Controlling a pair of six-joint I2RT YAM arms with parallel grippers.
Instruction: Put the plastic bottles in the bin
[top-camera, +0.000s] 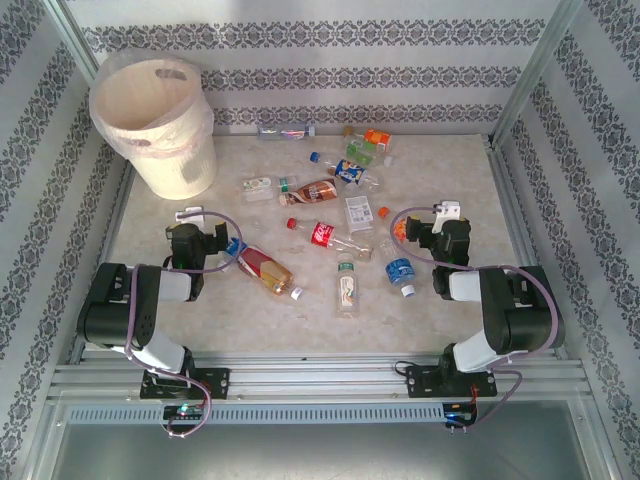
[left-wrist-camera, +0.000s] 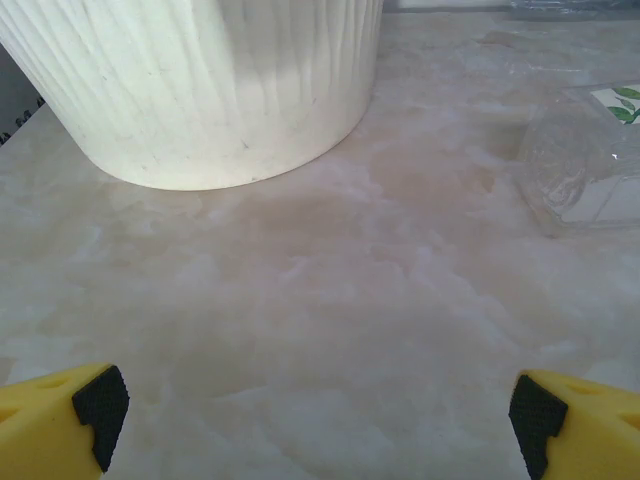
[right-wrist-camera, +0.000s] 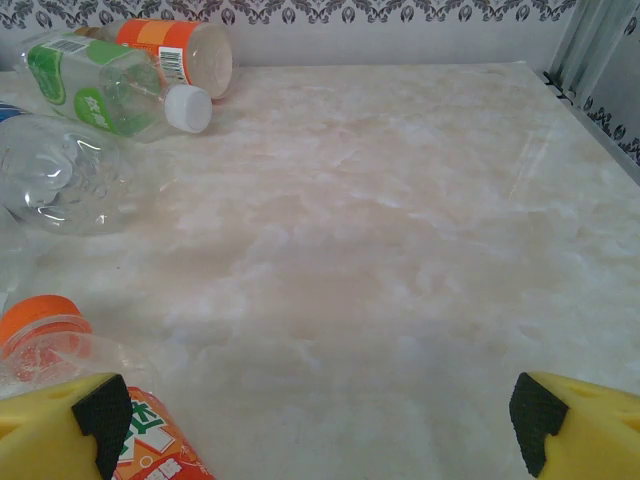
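Top external: both arms sit folded low, forearms reaching forward; left gripper (top-camera: 190, 218) faces the bin (top-camera: 165, 150), right gripper (top-camera: 448, 215) beside the plastic bottles (top-camera: 266, 268), both claws spread wide, empty

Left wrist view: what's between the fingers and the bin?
Just bare tabletop between the left fingers and the bin, seen from the left wrist; a clear bottle lies off right.

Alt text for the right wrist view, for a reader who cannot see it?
The right end effector, yellow fingers wide open, hovers over bare beige marbled tabletop. A clear plastic bottle with an orange cap and label lies at lower left beside one finger; a green-labelled clear bottle with a white cap lies farther back.
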